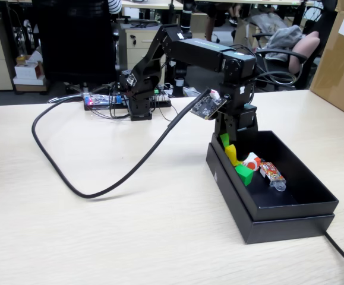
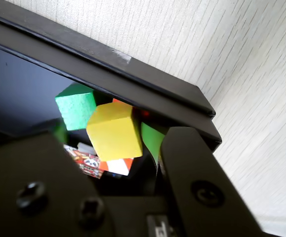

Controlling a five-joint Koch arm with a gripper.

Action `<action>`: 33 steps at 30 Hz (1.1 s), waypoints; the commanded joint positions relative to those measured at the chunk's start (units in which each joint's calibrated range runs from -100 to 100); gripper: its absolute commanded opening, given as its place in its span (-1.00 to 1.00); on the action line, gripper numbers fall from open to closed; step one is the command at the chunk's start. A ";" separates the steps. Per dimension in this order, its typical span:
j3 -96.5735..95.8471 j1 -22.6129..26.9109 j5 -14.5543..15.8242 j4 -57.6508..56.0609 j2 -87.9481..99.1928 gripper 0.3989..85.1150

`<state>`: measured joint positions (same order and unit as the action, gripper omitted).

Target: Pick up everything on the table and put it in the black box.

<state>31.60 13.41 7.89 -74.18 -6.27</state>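
Gripper (image 1: 230,149) low inside black box (image 1: 290,205) near its left wall, jaws open, yellow cube (image 2: 114,129) let go into the box, green cube (image 2: 76,104) and red carton (image 1: 252,161) already inside, table (image 1: 100,225) cleared.

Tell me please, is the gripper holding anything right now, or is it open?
Gripper: over the black box, its jaws around the yellow cube; they are open and have let go of it.
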 commanded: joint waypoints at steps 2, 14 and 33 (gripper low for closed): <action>0.95 -0.54 -0.54 1.13 3.46 -0.13; 7.30 -3.52 -0.49 0.35 29.96 -0.02; -42.93 -13.82 -6.50 27.22 43.85 0.10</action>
<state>-12.15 -0.42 1.49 -51.48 31.22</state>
